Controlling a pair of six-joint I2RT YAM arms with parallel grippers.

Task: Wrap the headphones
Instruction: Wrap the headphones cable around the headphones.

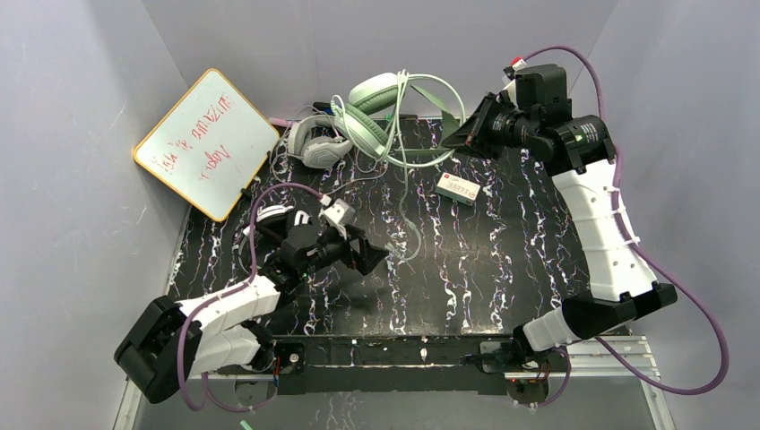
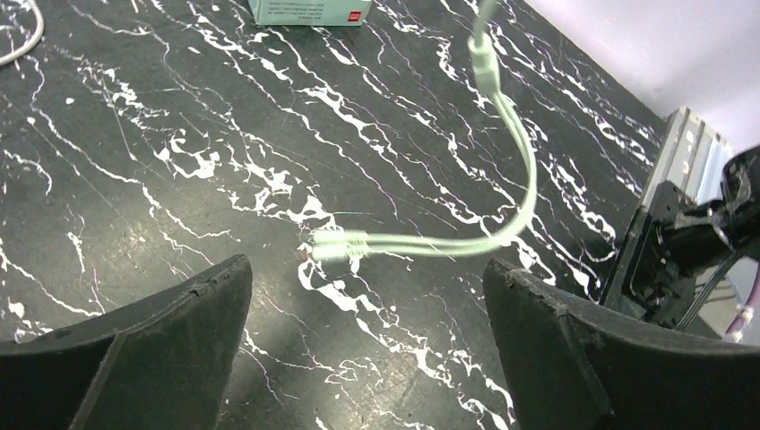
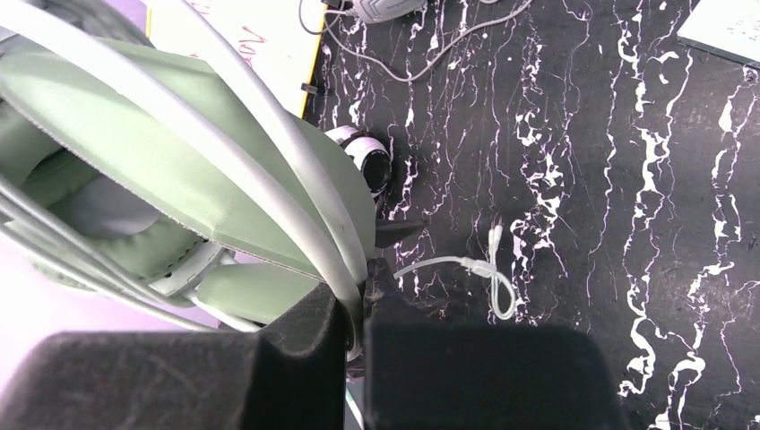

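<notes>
My right gripper (image 1: pixel 454 134) holds the mint-green headphones (image 1: pixel 384 106) lifted at the back of the table. In the right wrist view that gripper (image 3: pixel 358 324) is shut on the green headband (image 3: pixel 179 170). Their pale cable (image 1: pixel 405 193) hangs down towards the table, its plug end (image 2: pixel 336 244) hanging above the mat. My left gripper (image 2: pixel 367 296) stands open and low just short of that plug, touching nothing. A light grey headset (image 1: pixel 318 143) lies at the back left. A black-and-white headset (image 1: pixel 273 215) lies beside my left arm.
A whiteboard (image 1: pixel 206 143) leans at the back left corner. A small pale box (image 1: pixel 459 188) lies on the black marbled mat (image 1: pixel 502 260) right of the hanging cable. Grey cable from the grey headset trails across the mat's back left.
</notes>
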